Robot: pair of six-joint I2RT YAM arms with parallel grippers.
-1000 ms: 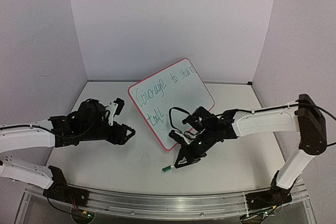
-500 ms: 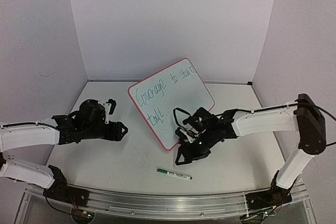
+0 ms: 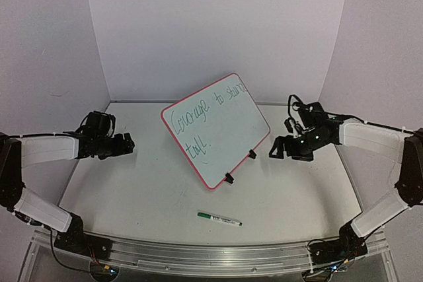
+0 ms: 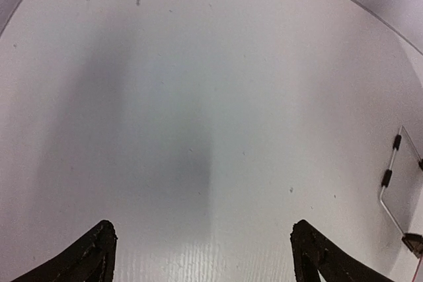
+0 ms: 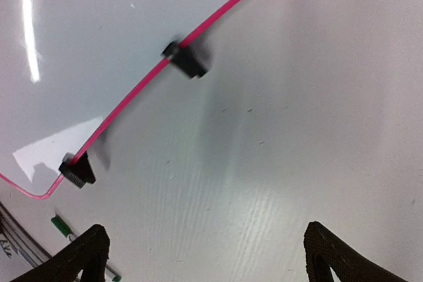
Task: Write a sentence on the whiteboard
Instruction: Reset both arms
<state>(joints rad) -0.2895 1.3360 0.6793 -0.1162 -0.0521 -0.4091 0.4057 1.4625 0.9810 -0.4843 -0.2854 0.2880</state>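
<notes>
The whiteboard (image 3: 221,127), white with a pink frame, leans in the middle of the table on two black clip feet (image 3: 229,178). The sentence (image 3: 195,118) runs across it in green cursive, in two lines. My left gripper (image 3: 129,142) hangs open to the left of the board, well apart from it. In the left wrist view the left gripper (image 4: 201,255) holds nothing, and the board's edge (image 4: 400,196) shows at far right. To the board's right, my right gripper (image 3: 273,151) is open and empty. The right wrist view looks past the right gripper (image 5: 205,255) at the board (image 5: 92,37).
A green-capped marker (image 3: 219,218) lies on the table in front of the board, near the front rail; its green end (image 5: 62,226) shows at the lower left of the right wrist view. White walls close the table at the back and on both sides.
The right gripper opened and let the marker drop onto the table, then drew back to the right of the board. The left gripper opened wider and withdrew to the left.
</notes>
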